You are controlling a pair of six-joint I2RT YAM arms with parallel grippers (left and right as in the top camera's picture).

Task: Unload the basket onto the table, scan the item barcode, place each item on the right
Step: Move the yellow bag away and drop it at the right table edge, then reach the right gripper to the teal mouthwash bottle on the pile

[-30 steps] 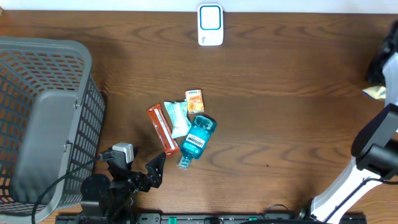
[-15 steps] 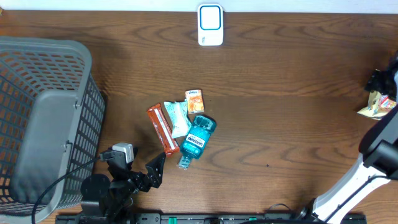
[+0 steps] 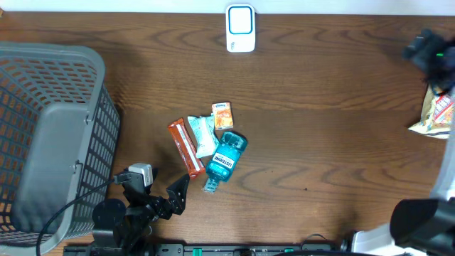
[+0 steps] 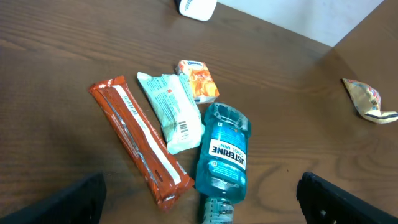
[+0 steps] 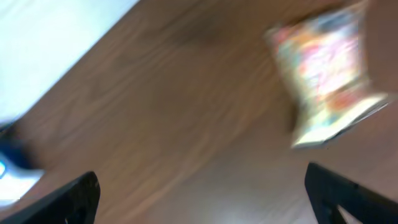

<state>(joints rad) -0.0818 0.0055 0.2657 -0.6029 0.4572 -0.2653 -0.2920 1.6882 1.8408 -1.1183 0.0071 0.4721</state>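
The white and blue barcode scanner (image 3: 240, 28) stands at the table's far edge. A crumpled colourful snack packet (image 3: 434, 114) lies alone at the right edge; the blurred right wrist view shows the packet (image 5: 323, 74) on the wood beyond the open fingers. My right gripper (image 3: 426, 48) hovers open and empty behind it. Mid-table lie a red bar (image 4: 138, 142), a white-green packet (image 4: 171, 112), a small orange box (image 4: 198, 79) and a blue mouthwash bottle (image 4: 224, 152). My left gripper (image 4: 202, 196) rests open, just short of the bottle's cap.
A large grey mesh basket (image 3: 50, 135) fills the left side of the table. Cables and the left arm's base (image 3: 114, 213) sit at the front edge. The right arm's base (image 3: 416, 220) is at the front right corner.
My right gripper has opened and let go of the snack packet, which now lies on the table at the right edge. The right arm has swung toward the far edge. The left arm has not moved.
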